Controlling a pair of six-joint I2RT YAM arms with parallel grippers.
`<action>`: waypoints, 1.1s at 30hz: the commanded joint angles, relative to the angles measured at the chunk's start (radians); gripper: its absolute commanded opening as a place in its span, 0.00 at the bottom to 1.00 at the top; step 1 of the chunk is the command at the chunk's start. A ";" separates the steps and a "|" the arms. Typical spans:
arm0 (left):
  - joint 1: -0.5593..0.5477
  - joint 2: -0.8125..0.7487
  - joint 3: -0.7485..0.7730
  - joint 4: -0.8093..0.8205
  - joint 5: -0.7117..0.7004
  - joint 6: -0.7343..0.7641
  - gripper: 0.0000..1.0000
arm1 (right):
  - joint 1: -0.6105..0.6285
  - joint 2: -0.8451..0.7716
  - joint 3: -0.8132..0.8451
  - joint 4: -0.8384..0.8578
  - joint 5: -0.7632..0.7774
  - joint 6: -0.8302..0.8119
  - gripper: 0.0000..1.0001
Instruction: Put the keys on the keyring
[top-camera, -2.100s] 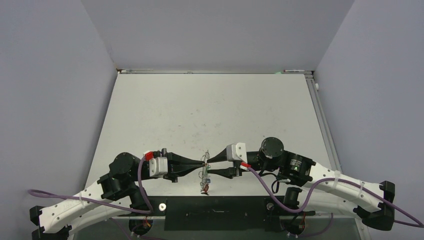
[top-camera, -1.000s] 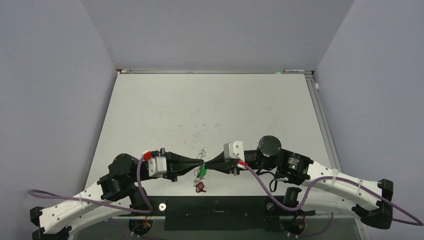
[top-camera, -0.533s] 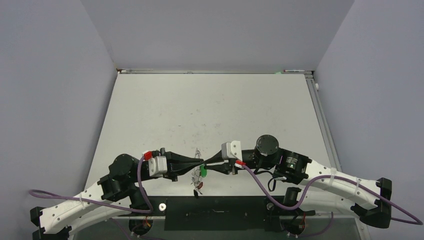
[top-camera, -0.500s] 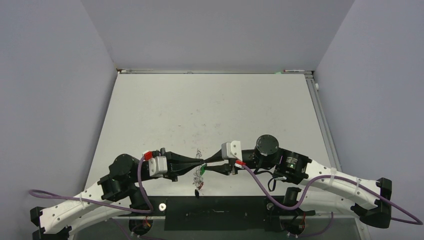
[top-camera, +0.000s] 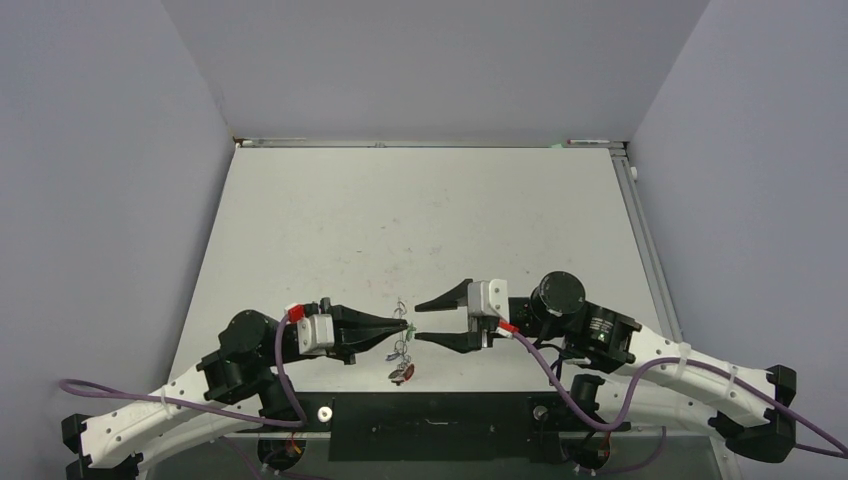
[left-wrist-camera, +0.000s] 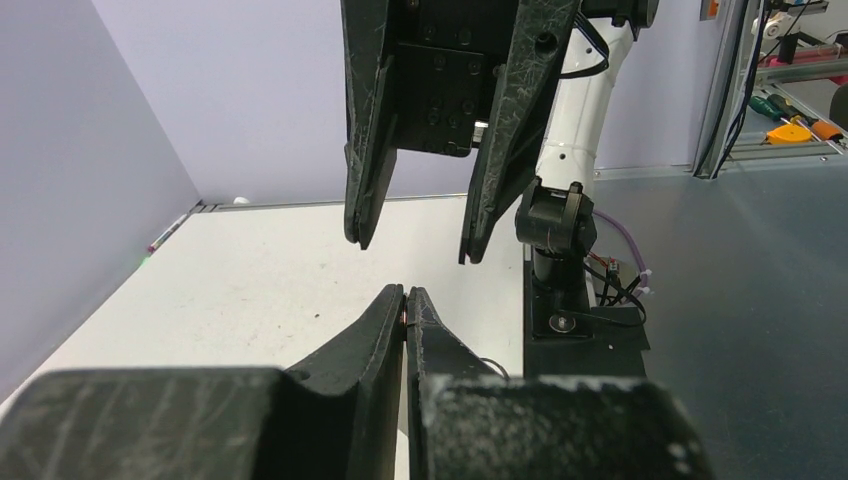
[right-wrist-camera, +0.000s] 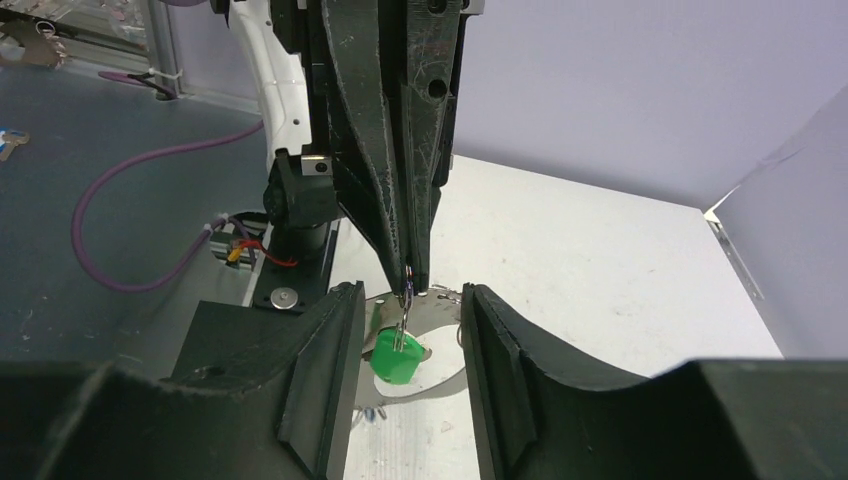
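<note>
My left gripper (top-camera: 405, 326) is shut on the keyring (top-camera: 400, 346), a thin wire loop held upright well above the table. In the right wrist view the left gripper's tips (right-wrist-camera: 415, 283) pinch a thin ring. A green tagged key (right-wrist-camera: 397, 358) hangs from that ring, in front of the grey keyring loop (right-wrist-camera: 446, 377). A red tagged key (top-camera: 403, 374) dangles at the bottom of the bunch. I cannot make out a blue tag. My right gripper (top-camera: 418, 321) is open and empty. It faces the left tips with a small gap, its jaws on either side of the green tag (right-wrist-camera: 408, 300). The left wrist view shows my shut left gripper (left-wrist-camera: 405, 296) and the open right gripper (left-wrist-camera: 414, 248) ahead of it.
The white table (top-camera: 420, 220) stretches away behind the grippers, walled on three sides. A black base plate (top-camera: 430, 412) runs along the near edge between the arm bases.
My right gripper has opened, let go of the green tagged key and risen a little. My left gripper stays shut in place and the keys hang from it.
</note>
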 joint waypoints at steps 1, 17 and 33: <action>0.000 -0.012 0.007 0.108 0.007 -0.016 0.00 | 0.009 0.025 0.011 0.078 0.001 0.017 0.40; 0.000 -0.033 -0.011 0.136 -0.007 -0.041 0.00 | 0.008 0.079 0.006 0.095 0.004 0.027 0.32; 0.000 -0.046 -0.018 0.146 -0.024 -0.045 0.00 | 0.008 0.094 0.001 0.086 0.009 0.025 0.30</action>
